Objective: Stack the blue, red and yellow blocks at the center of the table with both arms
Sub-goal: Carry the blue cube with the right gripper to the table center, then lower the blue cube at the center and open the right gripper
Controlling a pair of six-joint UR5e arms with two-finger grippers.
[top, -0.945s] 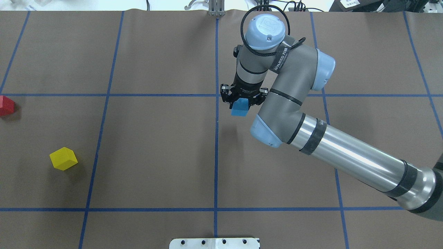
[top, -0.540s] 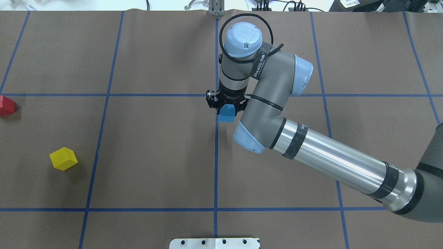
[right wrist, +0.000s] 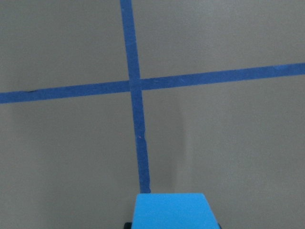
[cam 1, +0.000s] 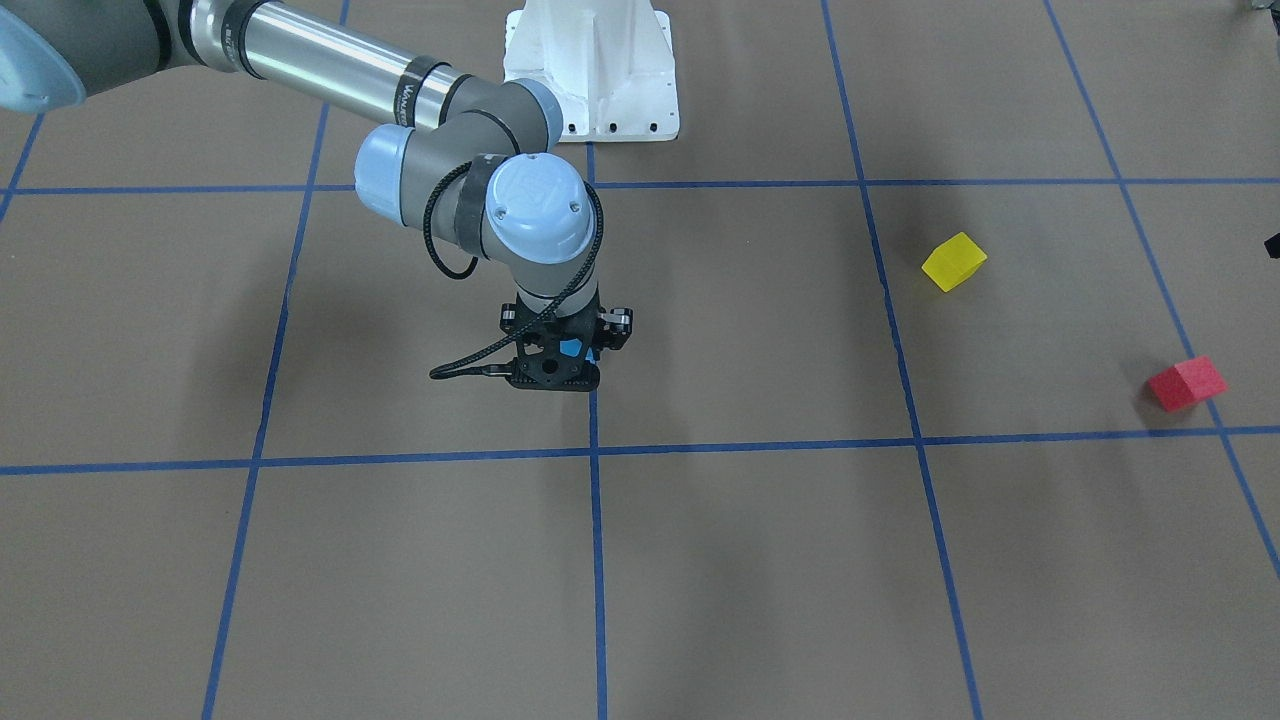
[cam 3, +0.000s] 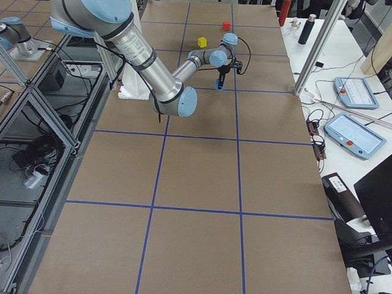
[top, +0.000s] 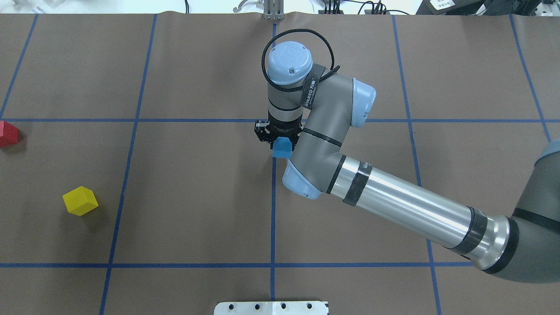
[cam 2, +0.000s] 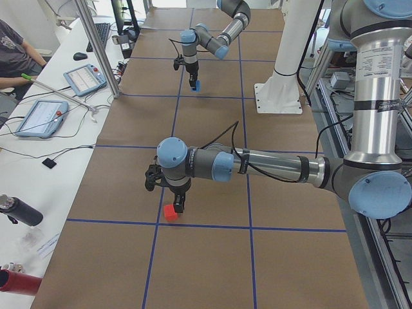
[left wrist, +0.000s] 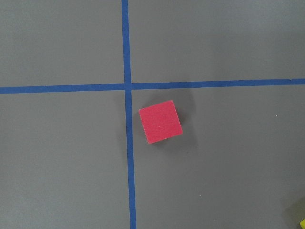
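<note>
My right gripper is shut on the blue block and holds it low over the centre tape line, just in front of the tape crossing. The gripper also shows in the front view. The red block lies at the far left edge, and the yellow block lies nearer the robot. My left gripper hangs just above the red block, and I cannot tell whether it is open. The left wrist view looks straight down on the red block and shows no fingers.
Blue tape lines divide the brown table cover into squares. The white robot base stands at the table's near middle edge. A desk with tablets and a seated person runs along the far side.
My right arm has moved left with the blue block, from right of the centre line to directly over it. The red and yellow blocks have not moved.
</note>
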